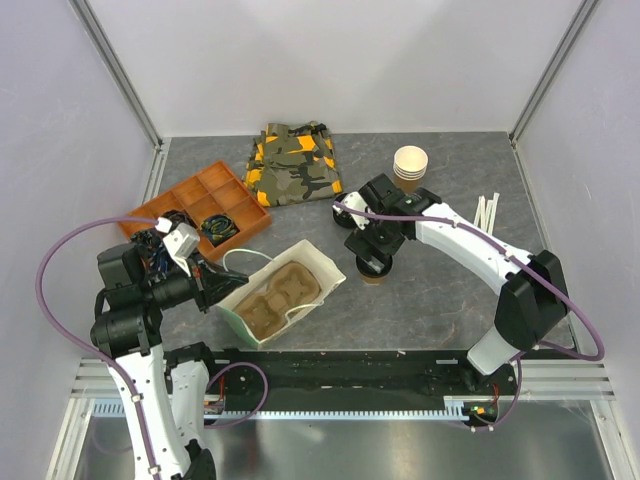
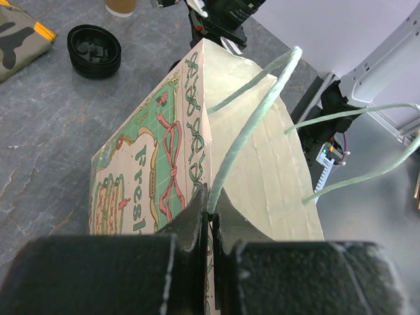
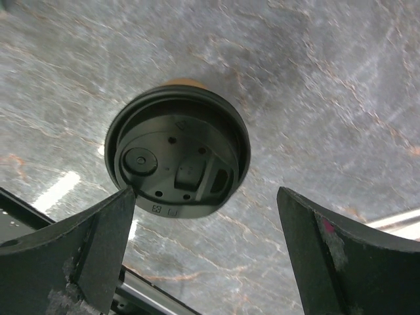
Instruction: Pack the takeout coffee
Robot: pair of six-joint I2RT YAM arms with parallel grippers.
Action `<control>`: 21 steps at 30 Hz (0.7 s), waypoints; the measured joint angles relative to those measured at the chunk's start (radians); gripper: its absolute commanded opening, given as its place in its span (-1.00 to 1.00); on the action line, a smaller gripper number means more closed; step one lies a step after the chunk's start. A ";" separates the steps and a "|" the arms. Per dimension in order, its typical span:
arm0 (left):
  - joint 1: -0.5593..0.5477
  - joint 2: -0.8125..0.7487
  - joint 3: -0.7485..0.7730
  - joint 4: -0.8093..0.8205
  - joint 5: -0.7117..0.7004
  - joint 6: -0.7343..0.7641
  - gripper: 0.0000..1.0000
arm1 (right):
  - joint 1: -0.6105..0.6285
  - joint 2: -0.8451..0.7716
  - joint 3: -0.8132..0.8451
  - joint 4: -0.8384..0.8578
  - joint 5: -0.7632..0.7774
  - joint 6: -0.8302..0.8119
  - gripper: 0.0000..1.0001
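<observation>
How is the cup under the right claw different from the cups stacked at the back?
The takeout coffee wears a black lid; the stacked cups are open-topped, cream-rimmed. The takeout coffee stands alone, below the open right gripper; the stacked cups nest together, farther back. Both are upright paper cups on the table.

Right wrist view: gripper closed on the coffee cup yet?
No: the right gripper stands wide open over the takeout coffee, bare table visible between its lid and one finger.
</observation>
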 measured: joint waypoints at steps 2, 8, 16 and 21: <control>0.000 -0.004 0.001 -0.002 0.005 0.009 -0.96 | 0.000 0.000 -0.004 0.009 -0.017 0.004 0.96; -0.004 -0.012 0.004 -0.012 0.007 0.023 -0.96 | 0.001 0.000 -0.011 0.027 -0.054 0.009 0.96; -0.004 -0.011 0.005 -0.017 0.002 0.023 -0.96 | 0.001 0.000 -0.011 0.023 -0.084 0.017 0.96; -0.005 -0.001 0.005 -0.016 0.000 0.023 -0.96 | 0.001 0.000 0.027 -0.009 -0.088 0.023 0.96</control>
